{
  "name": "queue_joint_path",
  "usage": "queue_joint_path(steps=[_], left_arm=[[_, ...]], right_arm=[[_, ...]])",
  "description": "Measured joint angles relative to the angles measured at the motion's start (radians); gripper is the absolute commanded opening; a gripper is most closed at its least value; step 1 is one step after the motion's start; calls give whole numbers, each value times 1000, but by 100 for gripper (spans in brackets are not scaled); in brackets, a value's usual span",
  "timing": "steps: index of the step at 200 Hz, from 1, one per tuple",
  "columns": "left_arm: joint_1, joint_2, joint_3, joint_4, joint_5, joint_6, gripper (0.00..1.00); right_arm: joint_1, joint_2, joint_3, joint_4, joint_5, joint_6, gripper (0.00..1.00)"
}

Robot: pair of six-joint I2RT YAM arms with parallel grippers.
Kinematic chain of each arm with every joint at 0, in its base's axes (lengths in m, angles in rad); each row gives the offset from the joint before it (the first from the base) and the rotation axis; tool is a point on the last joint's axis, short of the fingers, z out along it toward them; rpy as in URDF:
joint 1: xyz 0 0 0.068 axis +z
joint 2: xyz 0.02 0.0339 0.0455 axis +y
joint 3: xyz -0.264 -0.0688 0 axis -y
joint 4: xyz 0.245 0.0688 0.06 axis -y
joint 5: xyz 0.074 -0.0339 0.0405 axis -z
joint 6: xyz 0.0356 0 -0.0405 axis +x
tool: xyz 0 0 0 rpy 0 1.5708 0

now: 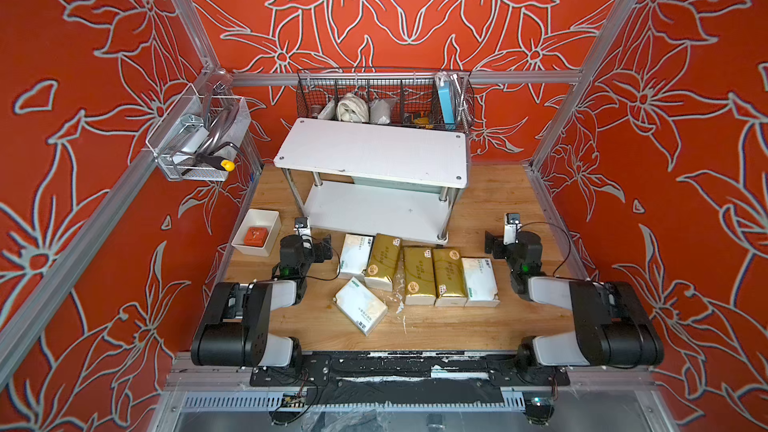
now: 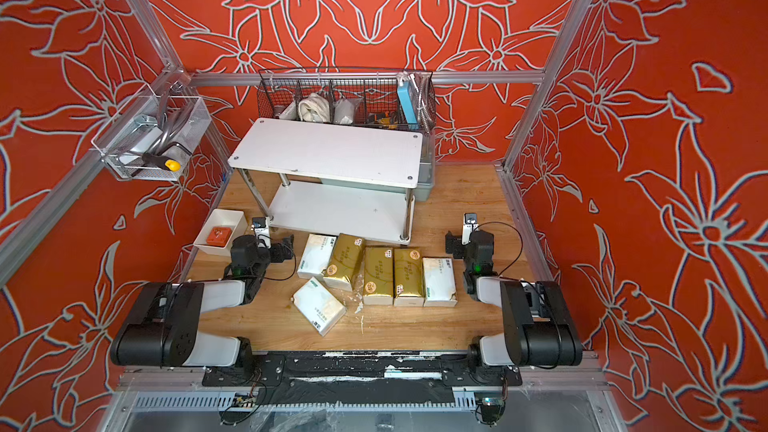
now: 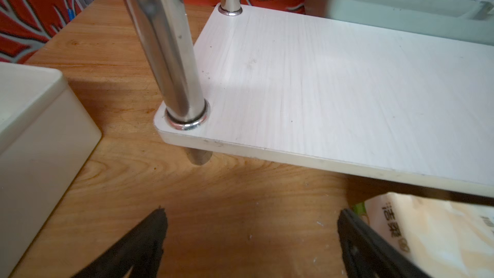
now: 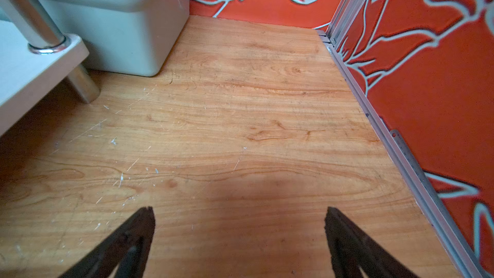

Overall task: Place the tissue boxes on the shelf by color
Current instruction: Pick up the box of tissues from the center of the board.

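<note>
6 tissue boxes lengthwise toward shelf, 1 skewed, both arms' fingers spread, empty

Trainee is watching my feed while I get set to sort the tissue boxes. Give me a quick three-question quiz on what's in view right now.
1. Count: how many gold tissue boxes lie on the table?
2. True or false: a tissue box already sits on the shelf.
3. Pick one. The left gripper is: A) open and empty; B) shut on a gold box; C) shut on a white box.

Key: 1) three; 2) false, no box shows on either board; 3) A.
</note>
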Motion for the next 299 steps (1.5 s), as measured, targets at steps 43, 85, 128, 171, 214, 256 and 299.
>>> queue_joint_path(steps=[43,85,128,171,214,256,299], left_arm=[[0,0,0,0,0,0,98],[0,0,0,0,1,0,98],[2,2,-1,17,3,0,98],[19,5,-1,26,19,-1,98],[19,-19,43,-96,-6,-15,98],[19,-66,243,-335,-101,-46,98],[6,-146,361,-601,-170,-132,98]], right_arm=[[0,0,0,0,0,0,99],[0,0,0,0,0,0,99],[0,0,0,0,0,0,99],[0,0,0,0,0,0,99],[0,-32,21,-78,28,11,99],[0,-175,200,-299,122,54,99],[0,-368,277,-494,206,287,99]])
